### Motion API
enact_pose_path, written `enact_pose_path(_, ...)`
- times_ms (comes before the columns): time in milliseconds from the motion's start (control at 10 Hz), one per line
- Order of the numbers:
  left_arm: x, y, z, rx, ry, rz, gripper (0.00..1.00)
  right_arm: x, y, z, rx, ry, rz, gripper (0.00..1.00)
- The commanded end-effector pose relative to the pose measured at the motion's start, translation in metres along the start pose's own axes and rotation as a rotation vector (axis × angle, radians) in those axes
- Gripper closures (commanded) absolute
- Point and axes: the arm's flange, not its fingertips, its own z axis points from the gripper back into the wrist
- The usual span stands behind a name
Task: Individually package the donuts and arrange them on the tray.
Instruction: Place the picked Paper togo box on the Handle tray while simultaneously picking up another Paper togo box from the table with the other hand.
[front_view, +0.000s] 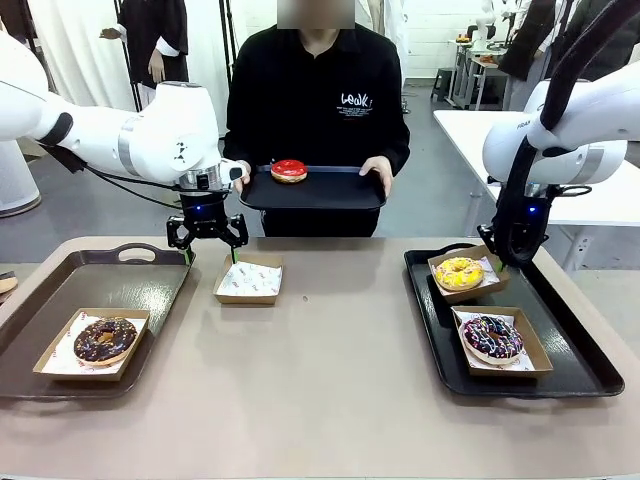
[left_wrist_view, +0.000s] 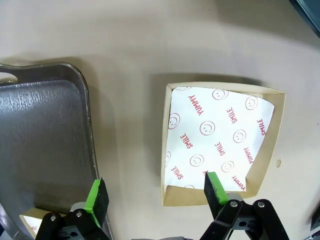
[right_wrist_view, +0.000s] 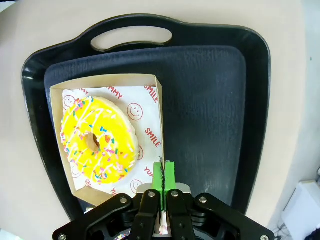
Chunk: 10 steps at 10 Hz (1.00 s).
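Red-glazed donut (front_view: 289, 170) sits unboxed on the black tray (front_view: 330, 195) the person holds at the far table edge, front view 12 o'clock. It is the only donut not yet packaged.

The empty paper-lined box (front_view: 249, 280) lies on the table just toward the robot from it. The left gripper (front_view: 207, 238) hovers right above that box's near-left corner, jaws wide, nothing held. In the left wrist view one green pad (left_wrist_view: 216, 186) is over the box's near wall, the other over the left tray's right rim.

From the left gripper the red donut lies at about 1 o'clock, up and across; it is a ring, so no long axis matters. The left arm is clearly nearer.

Right gripper (right_wrist_view: 164, 181) is pinched on the right edge of the yellow donut's box (right_wrist_view: 111, 82), on the right tray (front_view: 590, 375).

Yellow donut (front_view: 459, 272), purple sprinkled donut (front_view: 490, 337) and chocolate donut (front_view: 104, 339) are already boxed.
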Motion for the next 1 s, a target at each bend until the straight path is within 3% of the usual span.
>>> enact_pose_path(0,0.006,-0.005,-0.001,0.032,-0.027,0.020,0.00,-0.003,-0.004,-0.005,-0.021,-0.021,-0.030,0.99)
enact_pose_path(900,0.012,-0.009,-0.035,-0.001,0.003,-0.012,0.00,0.002,-0.010,-0.005,0.007,-0.015,-0.046,0.99)
